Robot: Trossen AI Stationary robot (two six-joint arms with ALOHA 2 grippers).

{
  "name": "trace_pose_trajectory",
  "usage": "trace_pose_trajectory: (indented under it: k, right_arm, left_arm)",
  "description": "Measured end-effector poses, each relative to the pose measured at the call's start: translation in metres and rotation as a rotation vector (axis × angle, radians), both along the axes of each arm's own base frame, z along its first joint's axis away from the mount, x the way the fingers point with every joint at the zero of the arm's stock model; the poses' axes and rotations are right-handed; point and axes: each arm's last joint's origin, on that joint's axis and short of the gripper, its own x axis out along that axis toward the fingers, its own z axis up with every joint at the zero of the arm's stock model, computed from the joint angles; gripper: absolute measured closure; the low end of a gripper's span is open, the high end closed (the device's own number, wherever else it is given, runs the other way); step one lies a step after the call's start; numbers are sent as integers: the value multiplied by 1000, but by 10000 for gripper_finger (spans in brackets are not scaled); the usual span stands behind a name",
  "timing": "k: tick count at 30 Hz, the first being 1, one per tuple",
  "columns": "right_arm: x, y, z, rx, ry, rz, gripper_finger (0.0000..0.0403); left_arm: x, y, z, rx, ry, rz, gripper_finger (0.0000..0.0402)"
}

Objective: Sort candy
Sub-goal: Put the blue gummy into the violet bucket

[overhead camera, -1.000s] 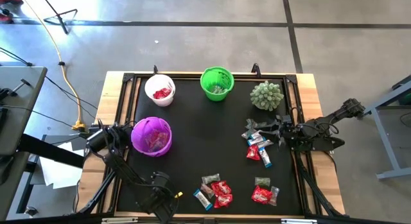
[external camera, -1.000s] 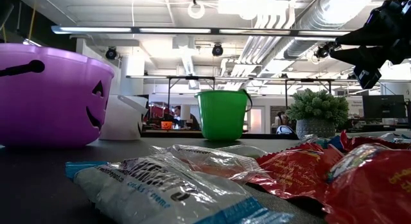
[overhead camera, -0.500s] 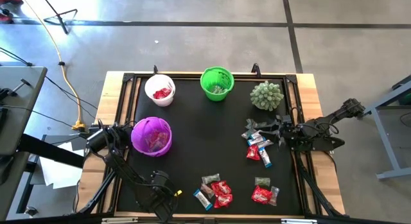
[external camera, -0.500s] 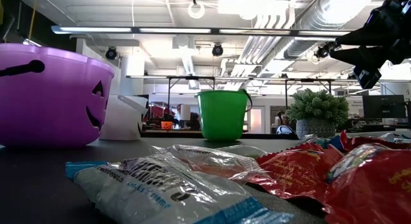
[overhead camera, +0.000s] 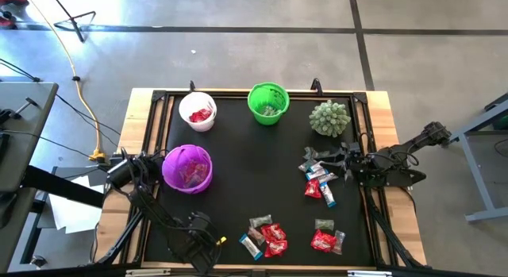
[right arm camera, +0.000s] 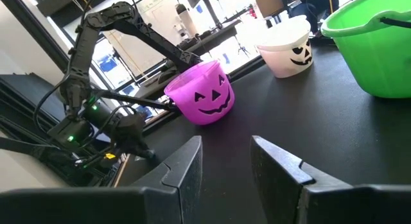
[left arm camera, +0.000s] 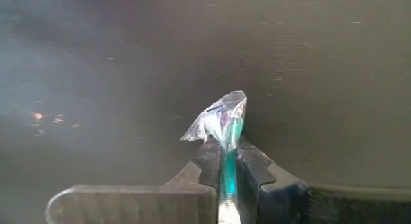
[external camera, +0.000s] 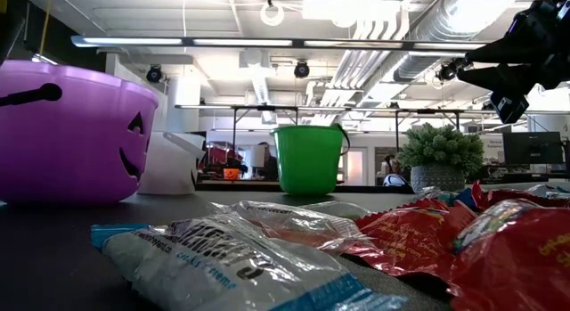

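Observation:
Small wrapped candy lies in three heaps on the black mat: near middle point(overhead camera: 266, 237), near right point(overhead camera: 327, 240) and under my right gripper point(overhead camera: 317, 180). My left gripper point(overhead camera: 210, 241), at the near left of the mat, is shut on one silvery blue-white candy point(left arm camera: 221, 118). In the high view the gripper hides that candy. My right gripper point(overhead camera: 348, 160) hangs open over the right-hand heap, its fingers point(right arm camera: 186, 166) apart with nothing between them. A purple cup point(overhead camera: 187, 167), a white cup point(overhead camera: 198, 111) and a green cup point(overhead camera: 268, 103) stand upright on the mat. My left gripper pinches the candy's wrapper point(left arm camera: 226, 139) between its two fingers. One crinkled end of the wrapper sticks out past the fingertips. The fingers point down at the mat. I cannot tell whether the candy is clear of the mat.
A spiky pale-green ball point(overhead camera: 329, 117) sits at the far right. The white cup and the purple cup hold red candy. The mat's middle point(overhead camera: 254, 166) is bare. A raised frame point(overhead camera: 159, 134) runs round the mat. A person moves in the room behind the table.

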Motion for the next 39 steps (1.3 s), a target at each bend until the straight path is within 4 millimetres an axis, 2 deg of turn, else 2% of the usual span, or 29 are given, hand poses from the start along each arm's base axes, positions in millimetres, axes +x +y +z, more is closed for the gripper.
trace_pose_trajectory:
  k: [6, 12, 18, 22, 25, 30, 35, 39]
  right_arm:
    - [0, 0, 0, 0, -1, 0, 276]
    - [0, 0, 0, 1, -1, 0, 276]
    - [0, 0, 0, 0, 0, 0, 276]
    - [0, 0, 0, 1, -1, 0, 276]
    - [0, 0, 0, 0, -1, 0, 276]
    - [0, 0, 0, 1, -1, 0, 276]
    - [0, 0, 0, 1, -1, 0, 276]
    - [0, 0, 0, 0, 0, 0, 276]
  left_arm:
    - [7, -5, 11, 15, -74, -57, 376]
    - [1, 3, 59, 30, -143, -107, 378]
    - [-19, 37, 121, 124, -212, -107, 378]
    - [-29, 72, 153, 226, -242, -73, 378]
    - [-29, 97, 169, 279, -279, -28, 378]
    - [-22, 135, 180, 319, -324, 55, 375]
    - [-20, 167, 171, 347, -263, 163, 348]
    - [-14, 179, 164, 320, -237, 231, 321]
